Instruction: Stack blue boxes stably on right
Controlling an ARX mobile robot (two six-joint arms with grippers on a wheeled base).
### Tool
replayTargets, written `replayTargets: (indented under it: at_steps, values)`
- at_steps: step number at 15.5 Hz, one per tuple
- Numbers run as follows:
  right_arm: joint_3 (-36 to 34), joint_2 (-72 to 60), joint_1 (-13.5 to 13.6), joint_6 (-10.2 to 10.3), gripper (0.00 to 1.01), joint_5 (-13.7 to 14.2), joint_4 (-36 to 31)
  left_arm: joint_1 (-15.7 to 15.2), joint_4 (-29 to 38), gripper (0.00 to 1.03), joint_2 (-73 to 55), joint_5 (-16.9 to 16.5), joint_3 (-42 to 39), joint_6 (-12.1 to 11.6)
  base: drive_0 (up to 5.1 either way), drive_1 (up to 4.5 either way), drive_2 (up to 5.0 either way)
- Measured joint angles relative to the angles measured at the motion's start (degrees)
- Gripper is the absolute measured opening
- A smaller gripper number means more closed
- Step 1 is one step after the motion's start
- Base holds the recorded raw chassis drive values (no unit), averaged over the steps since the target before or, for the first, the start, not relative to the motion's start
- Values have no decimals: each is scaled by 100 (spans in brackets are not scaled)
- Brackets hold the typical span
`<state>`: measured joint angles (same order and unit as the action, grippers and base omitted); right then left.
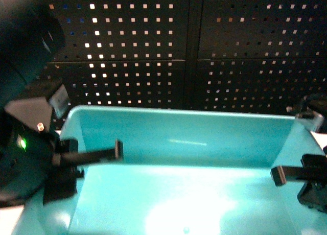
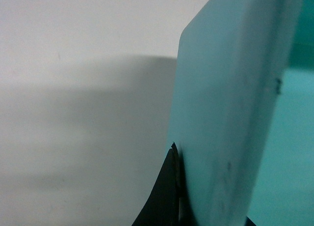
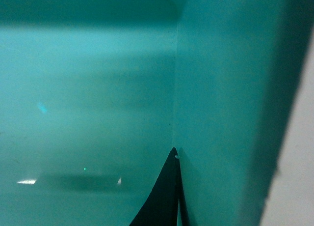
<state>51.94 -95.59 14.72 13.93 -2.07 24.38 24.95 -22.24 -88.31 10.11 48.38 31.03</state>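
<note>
One light turquoise blue box (image 1: 204, 138) fills the lower head view, its open side towards the camera and very close. My left gripper (image 1: 110, 153) is shut on its left wall, with one black finger (image 1: 102, 154) lying inside. My right gripper (image 1: 281, 173) is shut on the right wall in the same way. In the left wrist view the outer finger (image 2: 167, 196) presses on the glossy wall (image 2: 221, 113). The right wrist view looks into the box (image 3: 88, 88), where the inner finger (image 3: 164, 201) lies against the wall (image 3: 225, 113). Only this one box is in view.
A black perforated panel (image 1: 204, 51) stands close behind the box. A pale white surface (image 2: 73, 88) lies beyond the box's left side and shows again at the right edge of the right wrist view (image 3: 294, 186).
</note>
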Motion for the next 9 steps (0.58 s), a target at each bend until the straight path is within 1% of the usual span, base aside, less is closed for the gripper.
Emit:
replayTargets:
  at_steps: [1, 2, 3, 4, 5, 6, 7, 9]
  values:
    - [120, 98, 46, 125, 2, -7, 146, -79, -168, 2, 125, -22, 177, -77, 0, 0, 0]
    - [332, 173, 142, 289, 2, -35, 433, -219, -527, 2, 192, -212, 393, -175, 0, 0, 0]
    - [551, 190, 175, 437, 2, -72, 699, -341, -879, 2, 190, -444, 562, -197, 0, 0, 0]
    - [800, 190, 173, 555, 2, -109, 986, -435, -1088, 2, 179, -616, 761, -195, 0, 0, 0]
    - [984, 190, 170, 623, 2, -157, 1172, -518, -1233, 2, 162, -726, 927, -190, 0, 0, 0]
    - [1193, 190, 164, 688, 2, -216, 1320, -603, -1335, 2, 155, -758, 1069, -188, 0, 0, 0]
    - [1388, 188, 164, 708, 2, -210, 1329, -654, -1375, 2, 144, -758, 1174, -181, 0, 0, 0]
    - [1434, 103, 151, 697, 2, -160, 1340, -697, -1408, 2, 94, -837, 1204, -151, 0, 0, 0]
